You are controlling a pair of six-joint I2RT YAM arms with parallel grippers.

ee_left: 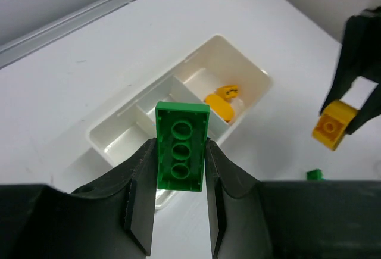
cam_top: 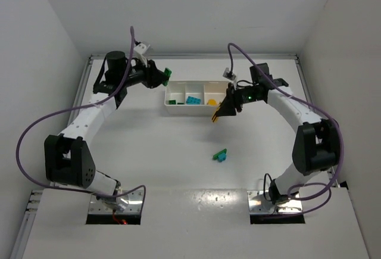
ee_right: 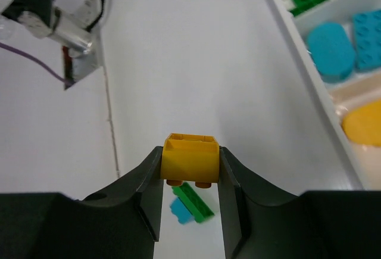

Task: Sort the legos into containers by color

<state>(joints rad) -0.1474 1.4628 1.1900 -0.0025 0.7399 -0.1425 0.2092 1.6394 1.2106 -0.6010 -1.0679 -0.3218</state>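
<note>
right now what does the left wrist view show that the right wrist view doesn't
Only left wrist: the green brick clamped in the left gripper. Only right wrist: the cyan bricks in a middle compartment. Both: the yellow brick held by the right gripper, and the white tray.

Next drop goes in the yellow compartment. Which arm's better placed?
Right. The right hand is shut on a yellow brick just beside the tray's right compartment, where yellow pieces lie. The left hand holds a green brick at the tray's left end.
</note>
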